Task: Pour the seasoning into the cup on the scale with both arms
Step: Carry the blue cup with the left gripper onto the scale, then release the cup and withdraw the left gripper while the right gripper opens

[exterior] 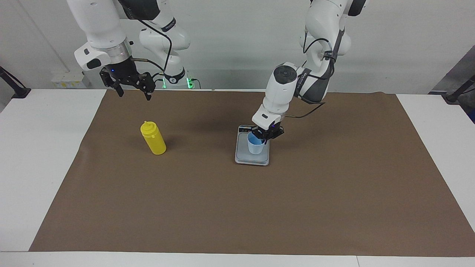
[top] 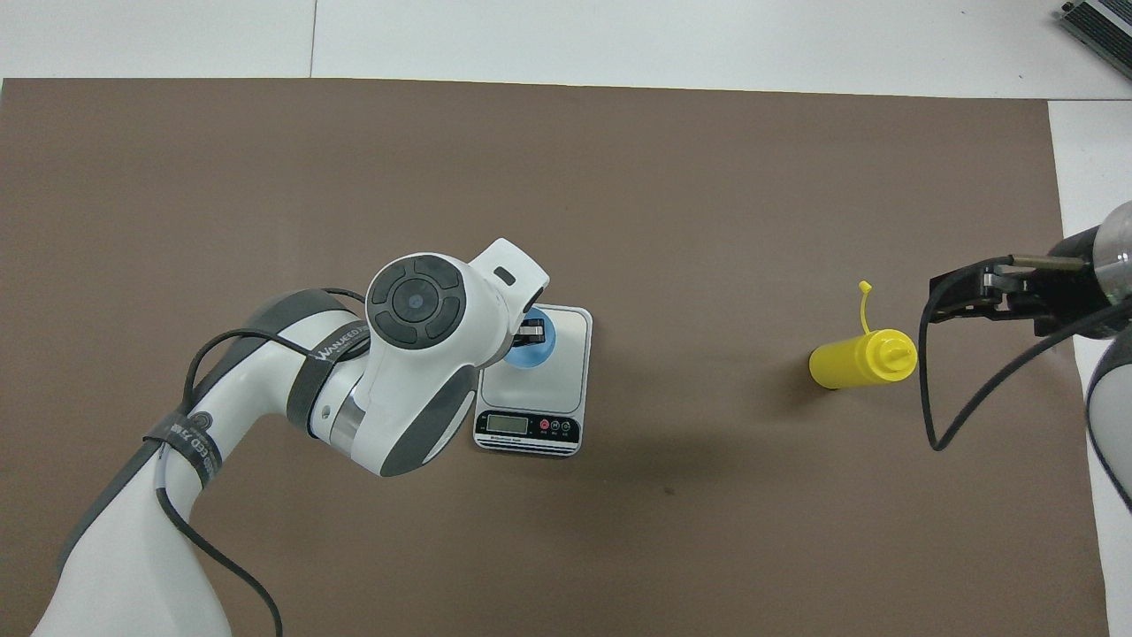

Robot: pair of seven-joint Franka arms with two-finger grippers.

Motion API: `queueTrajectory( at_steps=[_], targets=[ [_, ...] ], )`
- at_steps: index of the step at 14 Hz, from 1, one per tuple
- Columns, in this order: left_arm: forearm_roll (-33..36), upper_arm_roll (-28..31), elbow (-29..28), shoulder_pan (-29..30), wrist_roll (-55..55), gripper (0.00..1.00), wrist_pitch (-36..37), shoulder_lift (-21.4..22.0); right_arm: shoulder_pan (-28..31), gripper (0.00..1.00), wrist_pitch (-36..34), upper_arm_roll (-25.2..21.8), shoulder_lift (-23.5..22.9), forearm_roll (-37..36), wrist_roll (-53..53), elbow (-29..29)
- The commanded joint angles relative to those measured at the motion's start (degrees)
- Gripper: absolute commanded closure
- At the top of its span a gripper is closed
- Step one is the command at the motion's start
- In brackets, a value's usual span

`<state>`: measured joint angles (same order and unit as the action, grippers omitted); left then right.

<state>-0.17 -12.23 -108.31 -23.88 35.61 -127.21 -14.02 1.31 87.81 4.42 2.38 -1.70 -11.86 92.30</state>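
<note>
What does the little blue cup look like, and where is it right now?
The cup is small, light blue and looks like plastic. It is wider at the top than at the bottom, has no handle and stands upright with its open mouth up. It is on the grey plate of the scale. The left gripper is shut on its rim, one finger inside and one outside. Whether anything is in it cannot be told.

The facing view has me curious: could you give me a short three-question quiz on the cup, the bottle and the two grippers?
1. True or false: the yellow bottle lies on its side.
2. Fill in: the right gripper, waiting in the air, is ____.
3. The cup over the scale is held by: A the left gripper, B the right gripper, C nothing.
Key: 1 false, it stands upright; 2 open; 3 A.
</note>
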Motion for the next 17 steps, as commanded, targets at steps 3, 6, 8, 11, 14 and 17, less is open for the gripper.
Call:
queueTrajectory(
  at_steps=[3, 6, 8, 11, 14, 17],
  targets=[
    [1.40, 0.97, 0.28, -1.17, 1.39, 0.00, -0.85, -0.13, 1.67, 0.01, 8.06, 0.24, 1.49, 0.03, -2.62, 4.02],
    [2.79, 1.94, 3.17, 1.27, 0.61, 0.00, 4.57, 2.23, 2.11, 0.24, 10.44, 0.15, 1.31, 3.62, -13.77, 5.25],
    [4.73, 1.94, 5.55, 4.08, -0.10, 0.00, 9.95, 4.61, 3.17, 0.20, 13.87, 0.24, 1.23, 4.95, -22.11, 7.01],
    [4.56, 2.03, 6.35, 10.05, -10.07, 0.00, 14.96, 9.00, 3.43, 0.00, 18.34, 0.24, 0.17, 5.13, -37.77, 9.29],
    [3.60, 2.12, 6.35, 16.30, -22.83, 0.00, 20.59, 13.22, 7.01, 0.00, 19.33, 0.24, -2.98, 10.55, -41.67, 9.48],
    [1.75, 2.47, 6.44, 21.14, -33.29, 0.00, 24.63, 16.12, 11.25, 0.00, 18.72, 0.24, -7.72, 14.01, -41.58, 9.48]
  ],
)
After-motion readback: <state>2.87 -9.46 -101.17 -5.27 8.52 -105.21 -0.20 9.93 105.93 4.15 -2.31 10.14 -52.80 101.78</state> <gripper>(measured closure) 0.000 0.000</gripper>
